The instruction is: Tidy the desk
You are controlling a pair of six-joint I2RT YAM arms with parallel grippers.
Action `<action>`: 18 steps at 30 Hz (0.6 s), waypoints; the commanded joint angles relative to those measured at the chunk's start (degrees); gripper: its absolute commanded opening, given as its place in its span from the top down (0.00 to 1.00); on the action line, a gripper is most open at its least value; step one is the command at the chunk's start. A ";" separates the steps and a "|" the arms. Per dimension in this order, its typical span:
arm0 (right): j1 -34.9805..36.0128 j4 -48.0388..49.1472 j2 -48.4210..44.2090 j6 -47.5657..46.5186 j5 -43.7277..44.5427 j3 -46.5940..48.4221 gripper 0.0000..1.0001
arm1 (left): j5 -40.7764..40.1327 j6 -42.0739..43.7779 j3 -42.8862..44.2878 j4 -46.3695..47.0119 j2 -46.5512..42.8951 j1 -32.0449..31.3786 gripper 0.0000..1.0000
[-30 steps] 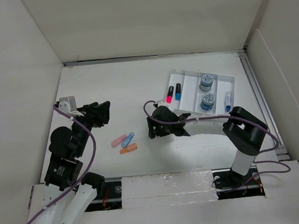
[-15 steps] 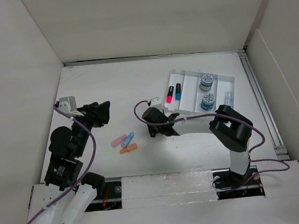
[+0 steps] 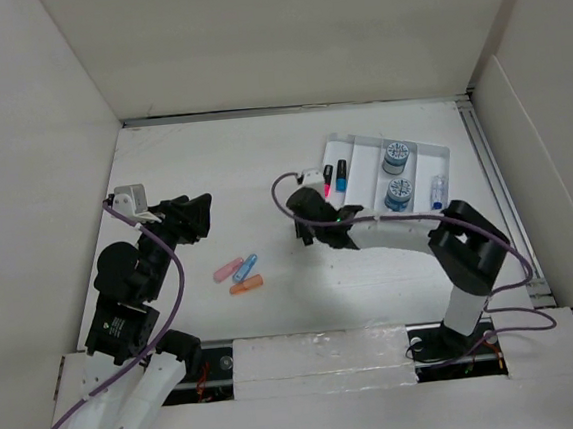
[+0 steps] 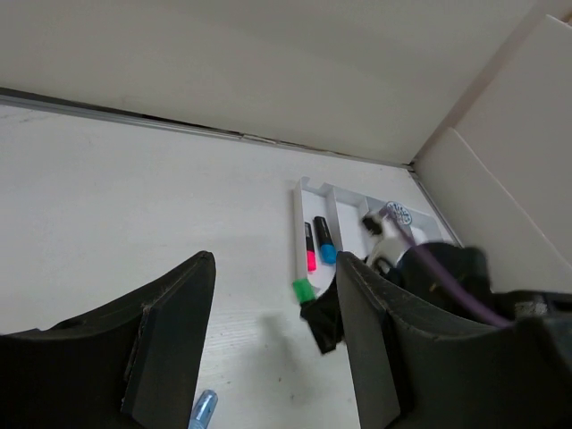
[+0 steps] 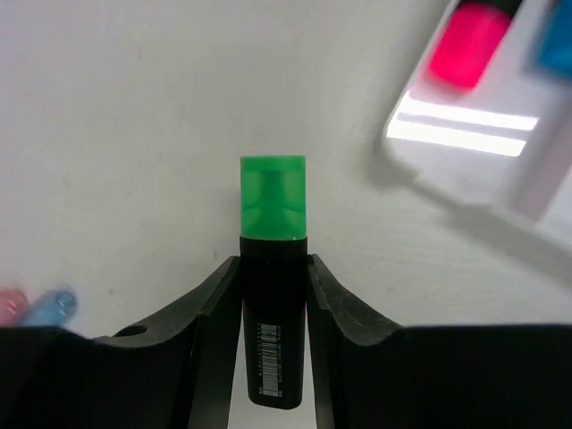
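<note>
Tray (image 3: 363, 173) partly stocked, my right gripper (image 5: 273, 268) pinching the green highlighter (image 5: 273, 206), left gripper (image 4: 275, 268) open and empty, three loose bits (image 3: 244, 268) on the desk (image 3: 262, 166) to go.

I'm holding a highlighter (image 5: 273, 295) in my right gripper (image 5: 273, 268) just left of the tray (image 3: 363, 173), which is sitting far-right on the desk (image 3: 212, 171). In it, left to right, are lying two highlighters (image 3: 341, 175), two round containers (image 3: 397, 154), a tube (image 3: 437, 193).

The white desk (image 3: 261, 156) is matte and walled by pale panels; a white tray (image 3: 363, 173) sits on it at the far right; well apart, left of centre, lie three small pieces close together: pink (image 3: 228, 271), blue (image 3: 245, 267) and, just nearer, orange (image 3: 246, 285).
</note>
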 commanded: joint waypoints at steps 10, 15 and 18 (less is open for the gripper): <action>-23.32 10.78 -1.27 -1.39 -5.39 7.66 0.73 | 0.07 0.74 0.78 2.46 -0.77 0.24 0.48; -26.22 8.77 2.51 -0.68 -7.14 11.27 0.44 | 0.15 0.82 0.69 2.63 -0.68 0.24 0.48; -25.70 9.90 0.24 -1.64 -9.33 10.13 0.22 | 0.24 0.82 0.78 2.45 -0.33 0.24 0.48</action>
